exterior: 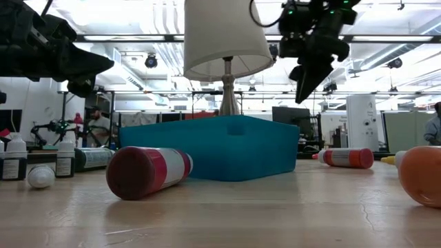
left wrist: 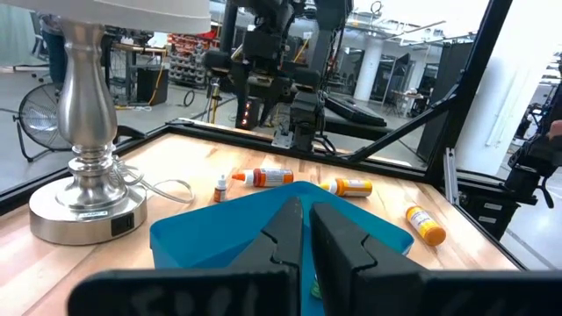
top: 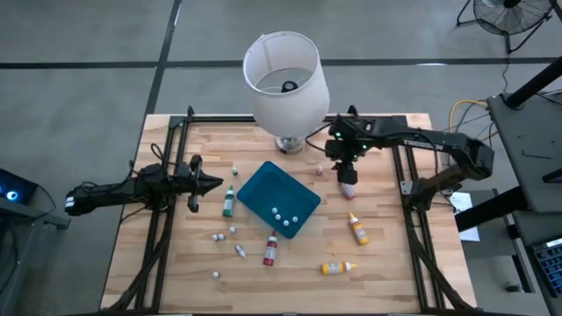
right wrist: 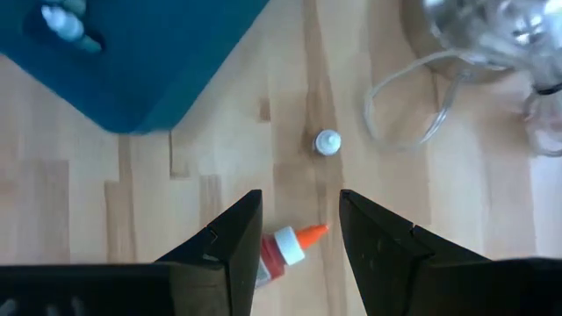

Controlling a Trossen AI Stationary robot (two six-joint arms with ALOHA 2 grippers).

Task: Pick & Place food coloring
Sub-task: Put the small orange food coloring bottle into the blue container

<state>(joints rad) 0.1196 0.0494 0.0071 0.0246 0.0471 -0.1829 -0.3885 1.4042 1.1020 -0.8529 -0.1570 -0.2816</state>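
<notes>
The food coloring bottles lie scattered on the wooden table around a teal tray (top: pixel 263 189). A green one (top: pixel 228 203) lies left of the tray, a red one (top: pixel 270 250) in front of it, and two orange ones (top: pixel 358 229) (top: pixel 337 267) to the right. A red-orange bottle (right wrist: pixel 283 252) with an orange tip lies on its side below my right gripper (right wrist: pixel 300 230). That gripper is open and hangs well above the table (exterior: pixel 306 77), pointing steeply down. My left gripper (top: pixel 207 183) waits shut and level at the left, its closed fingers (left wrist: pixel 306 230) facing the tray.
A white-shaded lamp (top: pixel 285 75) stands at the far edge, its metal base (left wrist: pixel 83 206) and cord (right wrist: pixel 413 105) close to my right gripper. Small white-capped bottles lie in the tray (top: pixel 277 213) and loose on the table (top: pixel 218 237) (right wrist: pixel 327 142).
</notes>
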